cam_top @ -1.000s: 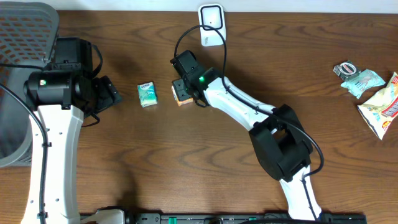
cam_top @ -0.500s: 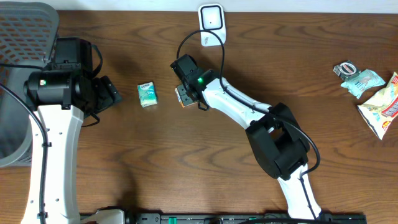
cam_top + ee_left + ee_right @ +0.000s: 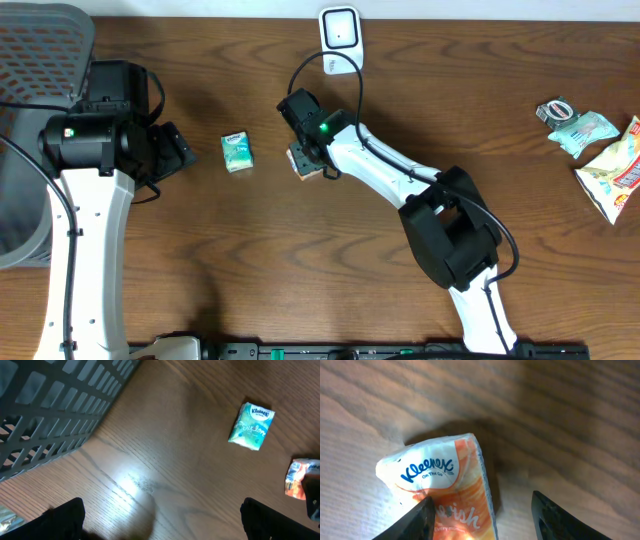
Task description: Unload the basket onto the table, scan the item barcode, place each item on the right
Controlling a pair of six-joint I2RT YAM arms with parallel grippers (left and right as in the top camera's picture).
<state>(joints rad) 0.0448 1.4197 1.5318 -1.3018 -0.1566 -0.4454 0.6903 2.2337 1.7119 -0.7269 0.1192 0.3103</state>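
Obs. for you, op.: your R gripper (image 3: 482, 496) is part-open around the orange Kleenex pack (image 3: 440, 475), jaws roughly halfway in. In the R wrist view the pack lies hard against the finger (image 3: 415, 525) on the view's left, logo up, its top edge poking past the fingertips. A strip of bare wood shows btwn the pack's right edge and the other finger; contact lower down is cut off by the frame. A dark shadow falls on the wood behind the pack's top edge, but it still rests on the table (image 3: 250, 270). From overhead the pack lies tilted under the gripper, mid-table, on the near side and a little left of the scanner (image 3: 340, 28), which stands at the far table edge. Btwn the two is open wood, w/ one black cable (image 3: 297, 68) looping up from the R arm to beside the scanner. Left of the orange pack a green Kleenex pack (image 3: 237, 152) lies flat, apart from it, wood showing all round. Your L gripper (image 3: 172, 520) hangs wide open near the green pack's left. Behind it the grey mesh basket (image 3: 30, 60) takes up the left table edge. Snack pkts (image 3: 600, 150) sit at the right edge, well apart from both arms.
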